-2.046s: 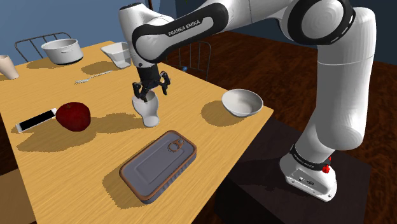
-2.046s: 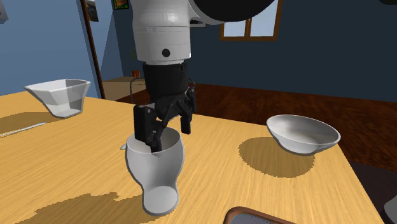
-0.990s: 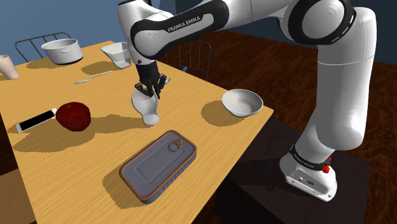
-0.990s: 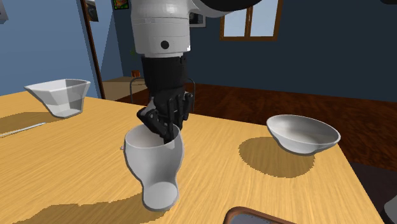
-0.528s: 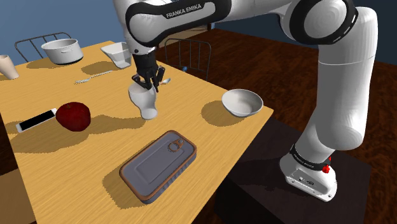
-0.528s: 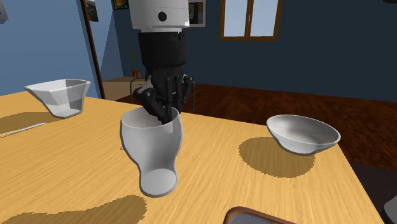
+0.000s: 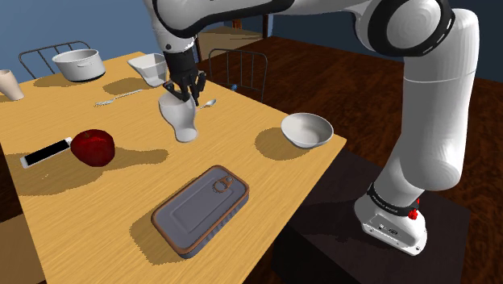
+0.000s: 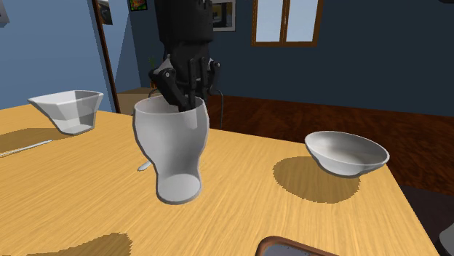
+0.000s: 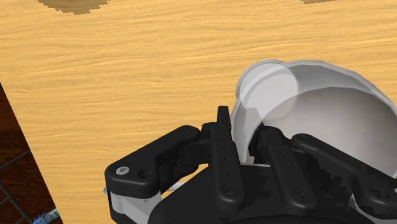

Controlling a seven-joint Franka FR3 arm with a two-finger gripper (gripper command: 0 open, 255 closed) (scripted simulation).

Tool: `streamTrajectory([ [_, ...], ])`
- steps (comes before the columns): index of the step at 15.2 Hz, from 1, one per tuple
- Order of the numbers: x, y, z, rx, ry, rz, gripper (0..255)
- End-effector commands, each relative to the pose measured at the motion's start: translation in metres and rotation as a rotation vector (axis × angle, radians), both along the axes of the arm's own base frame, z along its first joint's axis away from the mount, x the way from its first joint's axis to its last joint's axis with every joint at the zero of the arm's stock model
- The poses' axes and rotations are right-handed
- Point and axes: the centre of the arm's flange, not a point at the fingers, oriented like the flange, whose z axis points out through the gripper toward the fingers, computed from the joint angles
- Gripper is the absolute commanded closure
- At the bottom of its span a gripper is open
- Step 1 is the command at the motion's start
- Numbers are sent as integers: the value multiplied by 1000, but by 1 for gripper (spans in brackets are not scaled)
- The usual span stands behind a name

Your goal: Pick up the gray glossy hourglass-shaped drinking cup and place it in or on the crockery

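Higher now, one white cup (image 7: 181,121) tight in one gripper (image 8: 186,100); one white bowl (image 7: 307,129) apart.

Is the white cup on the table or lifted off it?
Lifted: the cup hangs above the table, its shadow apart from its base, the gripper shut on its rim.

Home dining room: wooden table (image 7: 242,137), framed window (image 8: 286,18)

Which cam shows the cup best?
Second exterior view: the whole white cup, rim to base, hangs clear of the table, gripper pinching its rim. Shoulder view shows it from afar; wrist view looks into its inside.
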Motion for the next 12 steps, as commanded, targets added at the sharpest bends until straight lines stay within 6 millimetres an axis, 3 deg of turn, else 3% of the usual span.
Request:
streamTrajectory([
  [1, -1, 1, 12, 0, 0, 0, 255],
  [9, -1, 1, 51, 0, 0, 0, 255],
  [12, -25, -31, 55, 0, 0, 0, 255],
])
